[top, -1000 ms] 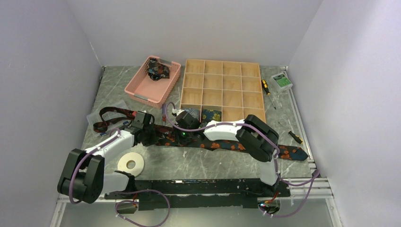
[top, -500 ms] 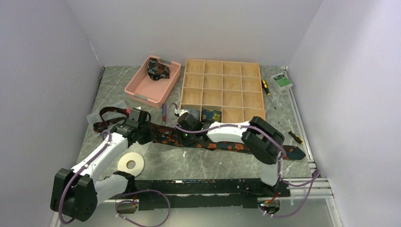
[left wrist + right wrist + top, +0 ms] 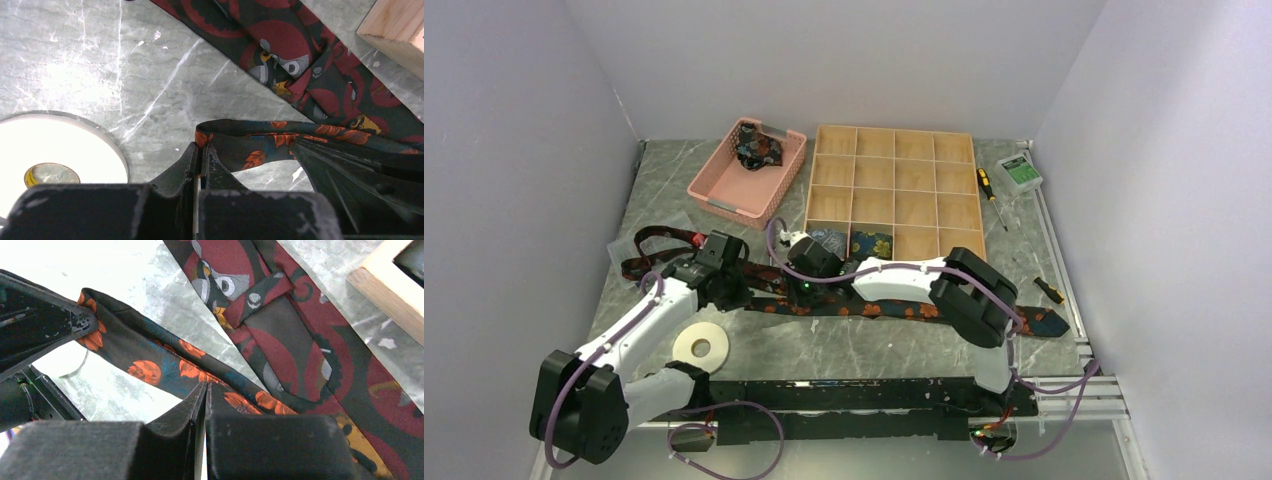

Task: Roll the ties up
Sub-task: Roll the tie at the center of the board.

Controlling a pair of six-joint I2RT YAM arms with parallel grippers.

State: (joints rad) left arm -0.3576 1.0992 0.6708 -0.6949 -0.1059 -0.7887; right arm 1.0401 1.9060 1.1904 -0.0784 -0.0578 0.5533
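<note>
The left claw is pinched tight on the end of the navy tie, which bends up right at its tips, so this roll is only just starting. The right claw is squeezed shut on the same tie a little further along, and the maroon tie lies flat just past both claws, not rolled yet. Beyond the right claw the wooden tray seems to hold two rolled ties, though they look tiny.
</note>
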